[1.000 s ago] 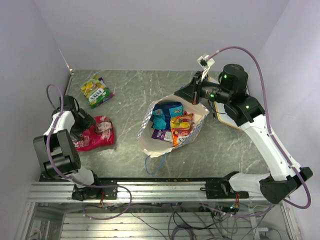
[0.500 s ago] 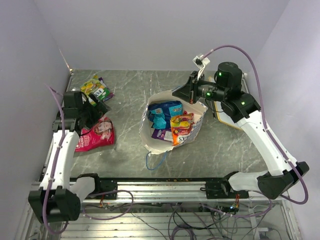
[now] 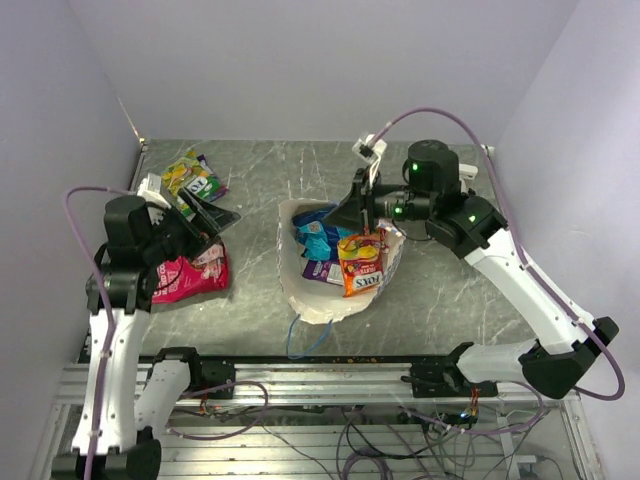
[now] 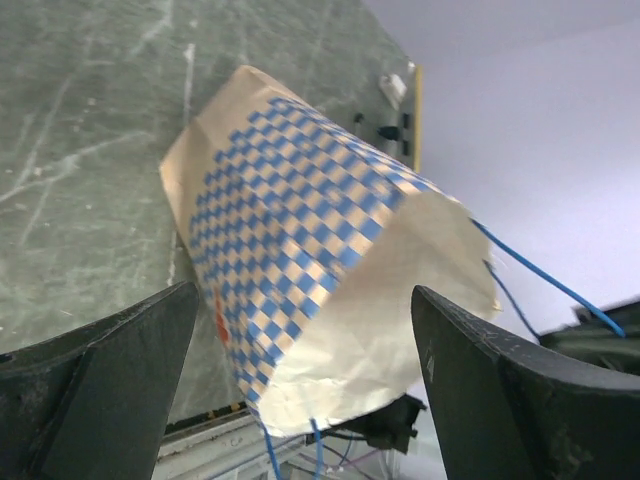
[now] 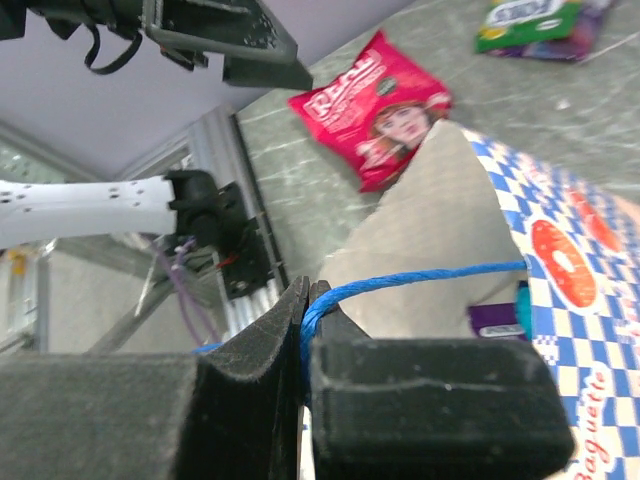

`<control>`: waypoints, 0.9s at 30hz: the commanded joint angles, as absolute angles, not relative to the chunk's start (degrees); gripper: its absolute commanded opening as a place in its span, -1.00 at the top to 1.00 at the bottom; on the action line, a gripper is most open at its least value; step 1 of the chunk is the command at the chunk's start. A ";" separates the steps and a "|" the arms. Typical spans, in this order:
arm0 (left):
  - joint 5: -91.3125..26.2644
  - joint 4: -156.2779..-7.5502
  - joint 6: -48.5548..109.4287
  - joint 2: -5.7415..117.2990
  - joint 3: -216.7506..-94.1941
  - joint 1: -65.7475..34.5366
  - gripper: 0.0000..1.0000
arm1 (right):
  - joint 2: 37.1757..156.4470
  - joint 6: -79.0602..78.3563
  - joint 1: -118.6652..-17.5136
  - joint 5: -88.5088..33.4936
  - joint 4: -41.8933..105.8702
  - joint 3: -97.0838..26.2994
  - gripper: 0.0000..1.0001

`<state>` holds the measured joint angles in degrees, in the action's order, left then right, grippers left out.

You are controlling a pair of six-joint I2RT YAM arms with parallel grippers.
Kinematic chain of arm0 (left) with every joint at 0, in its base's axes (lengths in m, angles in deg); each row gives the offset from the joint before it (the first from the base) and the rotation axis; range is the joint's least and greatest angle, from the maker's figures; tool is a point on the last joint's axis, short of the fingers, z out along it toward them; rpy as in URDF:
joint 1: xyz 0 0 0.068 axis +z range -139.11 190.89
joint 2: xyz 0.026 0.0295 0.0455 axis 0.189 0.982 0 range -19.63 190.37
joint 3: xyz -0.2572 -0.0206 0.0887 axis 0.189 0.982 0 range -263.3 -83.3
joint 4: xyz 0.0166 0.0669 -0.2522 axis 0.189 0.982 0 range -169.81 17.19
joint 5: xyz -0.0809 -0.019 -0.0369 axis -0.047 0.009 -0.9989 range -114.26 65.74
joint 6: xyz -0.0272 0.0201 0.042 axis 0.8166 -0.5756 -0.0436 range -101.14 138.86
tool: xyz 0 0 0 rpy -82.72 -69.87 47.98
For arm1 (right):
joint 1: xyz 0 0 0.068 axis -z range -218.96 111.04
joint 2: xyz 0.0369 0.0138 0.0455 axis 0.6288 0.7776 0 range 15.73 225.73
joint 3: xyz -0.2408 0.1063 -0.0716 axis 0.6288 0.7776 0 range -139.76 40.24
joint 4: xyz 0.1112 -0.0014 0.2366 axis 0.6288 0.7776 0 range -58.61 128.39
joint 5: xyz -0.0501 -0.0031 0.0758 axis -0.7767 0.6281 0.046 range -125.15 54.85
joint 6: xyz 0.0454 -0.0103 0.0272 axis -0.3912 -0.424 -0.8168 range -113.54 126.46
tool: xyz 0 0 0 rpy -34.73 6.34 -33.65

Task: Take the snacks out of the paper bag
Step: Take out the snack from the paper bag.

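Blue handle point(image 5: 430, 273), clamped in my right gripper point(image 5: 305, 300), has tugged the paper bag point(image 4: 300, 230) toward my wide-open left gripper point(image 3: 208, 228), exposing snacks point(image 3: 362, 265).

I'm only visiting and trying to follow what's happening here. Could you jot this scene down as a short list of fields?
Left gripper: open, empty, pointed at the paper bag
Right gripper: shut on the bag's blue string handle
Inside the bag: orange packet, blue packet, purple packet
Out on the table: red packet, yellow-green packet
Task state: bag not yet emptied
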<state>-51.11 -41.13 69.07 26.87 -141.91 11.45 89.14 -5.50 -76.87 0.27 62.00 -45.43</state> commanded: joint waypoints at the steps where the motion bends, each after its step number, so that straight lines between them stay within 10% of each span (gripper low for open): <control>1: -57.95 -37.03 69.53 18.69 -144.71 11.02 -0.93 | 85.79 -13.02 -81.15 2.10 57.99 -42.63 1.00; 18: -72.54 -30.27 61.24 5.64 -149.18 29.48 -0.54 | 81.69 -23.16 -83.08 -12.32 51.97 -41.05 1.00; 27: -59.40 -28.73 50.52 18.38 -152.13 16.36 -0.40 | 84.07 -21.60 -83.08 -15.14 53.42 -44.77 1.00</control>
